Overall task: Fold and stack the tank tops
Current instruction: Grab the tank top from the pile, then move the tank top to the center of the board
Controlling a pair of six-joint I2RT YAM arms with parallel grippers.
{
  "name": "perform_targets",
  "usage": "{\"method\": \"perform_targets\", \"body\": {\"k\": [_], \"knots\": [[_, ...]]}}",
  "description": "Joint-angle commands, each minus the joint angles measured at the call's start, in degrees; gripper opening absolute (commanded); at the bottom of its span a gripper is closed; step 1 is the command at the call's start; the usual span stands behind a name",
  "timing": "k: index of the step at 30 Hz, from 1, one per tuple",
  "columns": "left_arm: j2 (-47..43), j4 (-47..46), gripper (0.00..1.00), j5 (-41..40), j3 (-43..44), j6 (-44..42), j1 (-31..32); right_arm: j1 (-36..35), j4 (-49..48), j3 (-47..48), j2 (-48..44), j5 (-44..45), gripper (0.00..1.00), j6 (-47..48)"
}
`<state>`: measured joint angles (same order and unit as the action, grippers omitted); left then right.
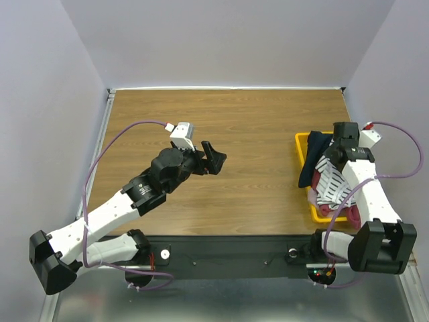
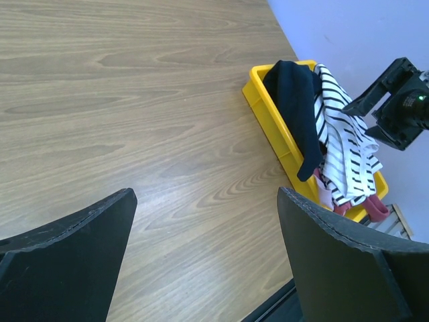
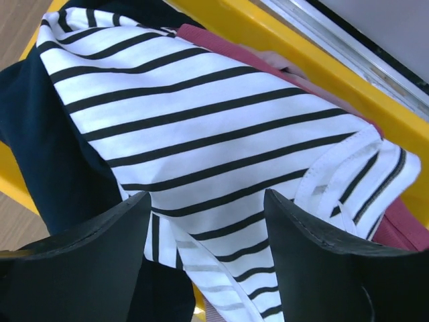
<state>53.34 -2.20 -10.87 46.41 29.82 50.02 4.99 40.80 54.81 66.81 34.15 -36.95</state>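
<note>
1. Top view: a yellow bin at the table's right edge holds the striped tank top, draped lengthwise near-to-far. A navy garment overlaps its left side, and the dark red tank top lies underneath.
2. Left wrist: the left gripper is spread wide above the tabletop, well apart from the bin.
3. Right wrist: the right gripper has its fingers apart over the striped cloth.

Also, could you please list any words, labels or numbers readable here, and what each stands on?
There are none: the striped tank top, the dark red tank top, the navy cloth, the yellow bin and the wooden table show no lettering.
</note>
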Motion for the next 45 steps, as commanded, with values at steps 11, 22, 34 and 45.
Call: {"method": "perform_targets", "body": {"k": [11,22,34,45], "knots": [[-1.84,-2.99,0.98,1.29,1.14,-1.26,-0.71,0.45,-6.6,-0.22,3.33,-4.0,0.61,-1.46],[-1.75,-2.99,0.98,1.38,1.31,-1.26,-0.98,0.45,-7.4,-0.4,2.98,-4.18,0.21,-0.67],[-2.8,-3.08,0.98,1.03,1.31,-0.91,-1.15,0.45,-1.16,13.64,-1.76,-10.14,0.0,3.37],[-5.0,-1.32,0.98,-3.62,2.89,0.41,-2.12,-20.52,2.09,44.32,8.85,-18.09,0.0,1.53]]}}
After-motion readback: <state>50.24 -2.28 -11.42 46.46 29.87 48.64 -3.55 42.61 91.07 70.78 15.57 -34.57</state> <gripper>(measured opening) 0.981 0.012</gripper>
